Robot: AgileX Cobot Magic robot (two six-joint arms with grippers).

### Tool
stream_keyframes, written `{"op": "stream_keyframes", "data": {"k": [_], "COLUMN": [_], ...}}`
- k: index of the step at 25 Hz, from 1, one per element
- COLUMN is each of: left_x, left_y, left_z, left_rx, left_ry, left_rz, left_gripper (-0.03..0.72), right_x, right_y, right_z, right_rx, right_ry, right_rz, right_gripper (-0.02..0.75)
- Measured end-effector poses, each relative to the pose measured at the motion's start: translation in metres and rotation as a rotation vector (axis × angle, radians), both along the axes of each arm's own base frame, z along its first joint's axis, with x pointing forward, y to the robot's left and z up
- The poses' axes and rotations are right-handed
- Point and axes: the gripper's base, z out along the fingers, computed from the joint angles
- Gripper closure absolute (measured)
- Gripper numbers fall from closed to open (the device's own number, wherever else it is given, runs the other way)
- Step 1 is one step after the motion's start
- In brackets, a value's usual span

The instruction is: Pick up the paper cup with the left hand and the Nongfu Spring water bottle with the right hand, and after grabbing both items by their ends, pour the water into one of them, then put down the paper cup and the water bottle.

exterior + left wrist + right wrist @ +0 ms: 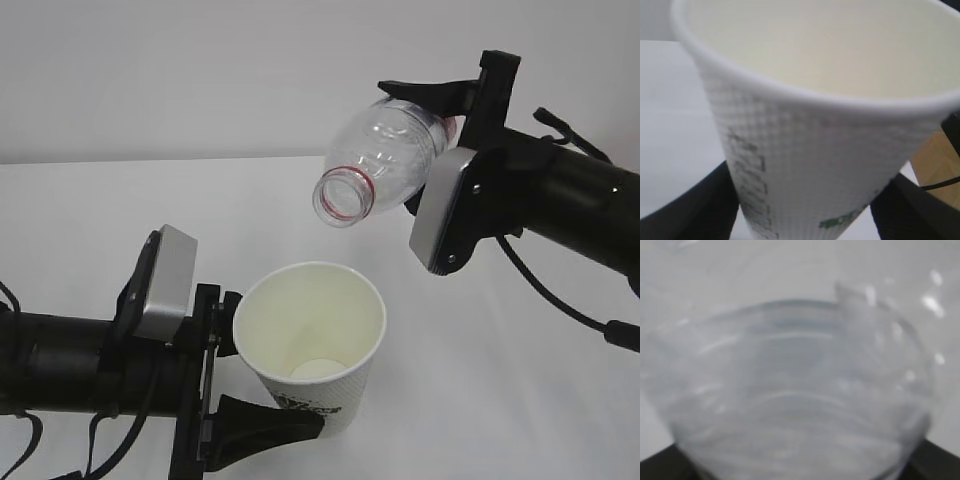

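The white paper cup (312, 340) stands upright, its lower body between the fingers of my left gripper (276, 378), which is shut on it. In the left wrist view the cup (810, 150) fills the frame, with a black finger (687, 210) on each side and the left gripper (802, 222) closed low on it. My right gripper (436, 135) is shut on the clear Nongfu Spring water bottle (395, 150), which is tilted with its open, red-ringed mouth (343, 195) pointing down-left above the cup. No stream of water shows. The right wrist view shows the blurred bottle (795, 390) and, in the bottom corners, the black fingers.
A white table (520, 400) lies under both arms, with a pale wall behind it. The right arm's black cable (560, 300) hangs below it. A patch of wooden floor (940, 170) shows past the table edge in the left wrist view.
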Motion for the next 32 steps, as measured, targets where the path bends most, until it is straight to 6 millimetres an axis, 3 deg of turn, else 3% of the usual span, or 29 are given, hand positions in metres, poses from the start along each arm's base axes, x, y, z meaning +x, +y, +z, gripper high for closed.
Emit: {"op": "stream_keyframes", "data": {"k": [32], "left_x": [0.0004], "left_y": [0.0], "left_z": [0.0001], "left_rx": [-0.004], "left_ry": [0.025], "left_rz": [0.011], "left_gripper": [0.133], "right_x": [-0.0016], "right_y": [0.0011], "right_z": [0.0062], "right_rx": [-0.021], "right_ry": [-0.115], "right_rz": [0.016], "right_gripper": [0.241]}}
